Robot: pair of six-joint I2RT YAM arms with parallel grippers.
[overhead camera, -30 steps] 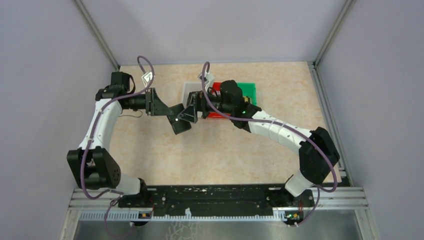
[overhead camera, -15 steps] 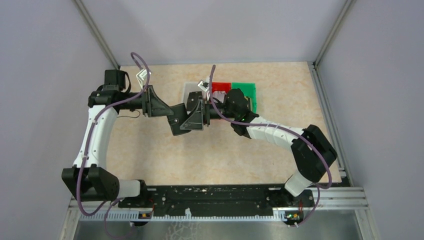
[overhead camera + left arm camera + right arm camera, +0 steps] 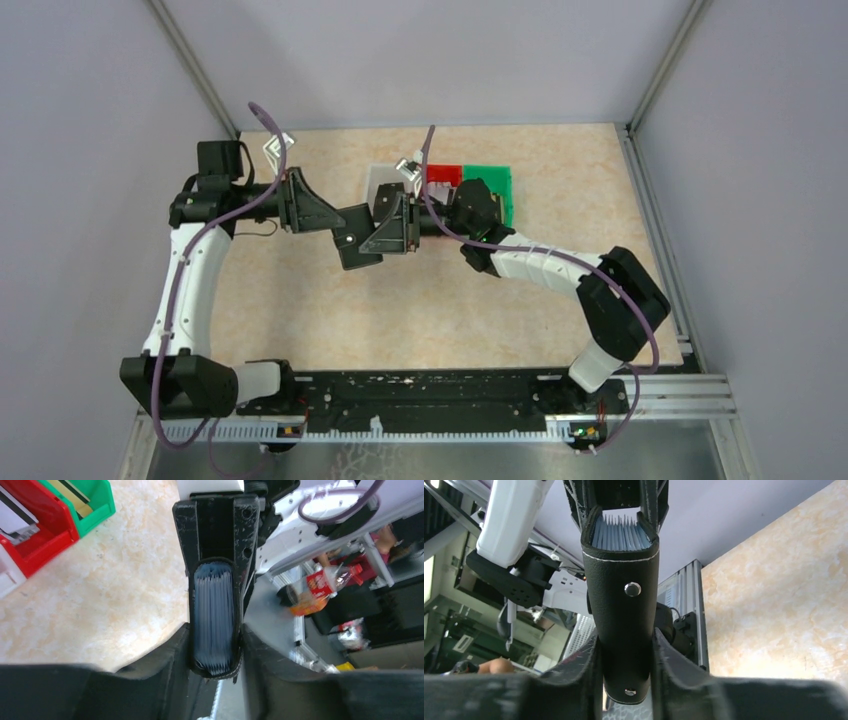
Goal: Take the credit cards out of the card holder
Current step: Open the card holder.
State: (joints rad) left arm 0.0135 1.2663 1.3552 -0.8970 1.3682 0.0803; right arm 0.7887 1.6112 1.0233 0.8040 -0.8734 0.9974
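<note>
- In the middle of the top view, high above the table (image 3: 450, 300), the card holder (image 3: 358, 252) is hanging between the two arms, with the left gripper (image 3: 345, 230) meeting it from the left and the right gripper (image 3: 386, 230) from the right.
- In the lower half of the left wrist view, the left gripper (image 3: 215, 647) is clamping the card holder (image 3: 214, 615) narrowly, its fingers (image 3: 160, 672) pressing both black sides, and the pale blue-grey panels are showing end-on between them.
- At the top of that view, the right gripper (image 3: 216, 525) is covering the holder's far end and leaving the panels open towards the left gripper.
- At the bottom of the right wrist view, the right gripper (image 3: 626, 680) is squeezing the card holder (image 3: 624, 620) on its studded black face, its fingers (image 3: 569, 685) closing on either side.
- The blue-grey panels are fanning out at the top of that frame, right under the left gripper (image 3: 619, 500); whether cards are sitting among them cannot be told.
- In the upper left of the left wrist view, a silvery credit card (image 3: 14, 516) is lying in the red bin (image 3: 37, 547) and a gold-tan credit card (image 3: 75, 491) in the green bin (image 3: 97, 507), well apart from the holder.
- In the top view, the right arm is reaching across the front of the red bin (image 3: 443, 174) and the green bin (image 3: 492, 183), and a white bin (image 3: 380, 179) is sitting beside them.
</note>
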